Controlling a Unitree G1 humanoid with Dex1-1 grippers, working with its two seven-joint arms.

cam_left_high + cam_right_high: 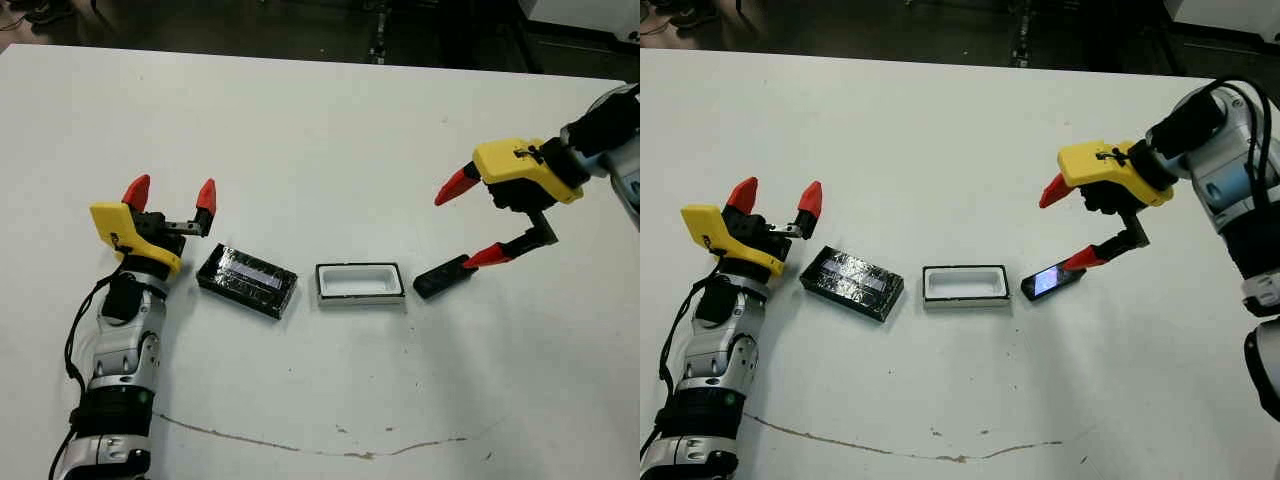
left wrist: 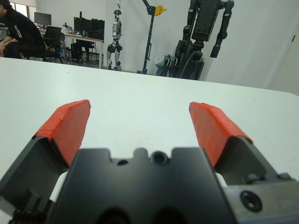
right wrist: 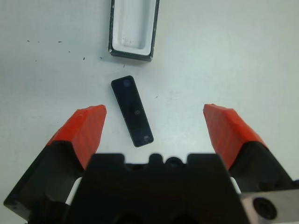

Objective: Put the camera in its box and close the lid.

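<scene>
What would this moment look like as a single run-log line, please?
right pincer: open over camera | left pincer: open, idle | box: empty | lid: off

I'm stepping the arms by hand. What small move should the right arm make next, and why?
Probably lower the right gripper straight down and close it on the camera. Its fingers are open with the camera lying flat between them, untouched, beside the empty box.

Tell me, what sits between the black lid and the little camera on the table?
The open white box, empty, lies between the lid and the camera; both head views show it.
</scene>
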